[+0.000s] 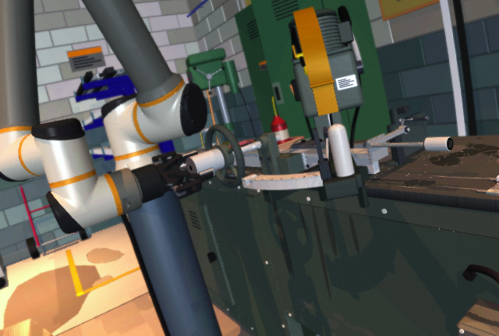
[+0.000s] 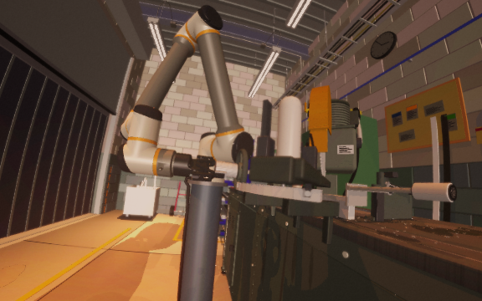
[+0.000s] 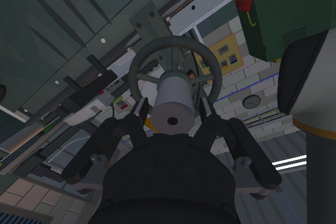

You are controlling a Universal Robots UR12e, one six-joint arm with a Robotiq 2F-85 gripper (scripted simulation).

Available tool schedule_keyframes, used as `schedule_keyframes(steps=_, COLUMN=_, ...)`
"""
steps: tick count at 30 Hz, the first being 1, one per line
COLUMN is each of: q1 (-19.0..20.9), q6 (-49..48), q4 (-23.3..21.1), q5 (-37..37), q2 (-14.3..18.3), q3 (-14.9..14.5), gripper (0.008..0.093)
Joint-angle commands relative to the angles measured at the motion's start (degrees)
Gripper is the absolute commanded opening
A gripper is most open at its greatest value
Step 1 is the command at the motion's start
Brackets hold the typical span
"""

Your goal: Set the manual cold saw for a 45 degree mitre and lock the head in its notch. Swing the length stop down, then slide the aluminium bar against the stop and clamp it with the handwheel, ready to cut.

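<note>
On the dark green saw bench, the vice handwheel (image 1: 225, 154) (image 3: 175, 73) faces left, with a pale knurled grip (image 1: 206, 160) (image 3: 173, 106) sticking out from its hub. The saw head (image 1: 325, 70) (image 2: 333, 133) with its orange blade guard stands raised over the pale mitre scale (image 1: 282, 181). A white upright handle (image 1: 340, 150) (image 2: 290, 127) stands at the front of the turntable. The length stop rod with a white end (image 1: 438, 144) (image 2: 433, 192) reaches right over the bench. The aluminium bar (image 1: 252, 146) lies behind the handwheel, mostly hidden. My gripper (image 1: 189, 171) (image 3: 172, 107) (image 2: 207, 167) is open around the knurled grip's end, holding nothing.
A red oil can (image 1: 279, 127) stands behind the vice in front of a green cabinet (image 1: 306, 22). A green drill press (image 1: 211, 70) stands further back. The blue-grey pedestal (image 1: 169, 260) (image 2: 201, 238) rises just below my wrist, and my own shoulder joint (image 3: 309, 87) is close on the right.
</note>
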Motion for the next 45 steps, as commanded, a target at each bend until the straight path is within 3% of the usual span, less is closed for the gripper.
schedule_keyframes(steps=1, q1=0.00, q6=0.00, q4=0.01, q5=0.00, q2=-0.03, q3=-0.01, gripper=0.0780)
schedule_keyframes(steps=12, q1=0.01, q6=0.00, q4=0.01, q5=0.01, q2=-0.03, q3=0.00, gripper=0.0780)
schedule_keyframes(steps=45, q1=0.02, q6=0.00, q4=0.00, q5=0.02, q2=-0.03, q3=0.01, gripper=0.0562)
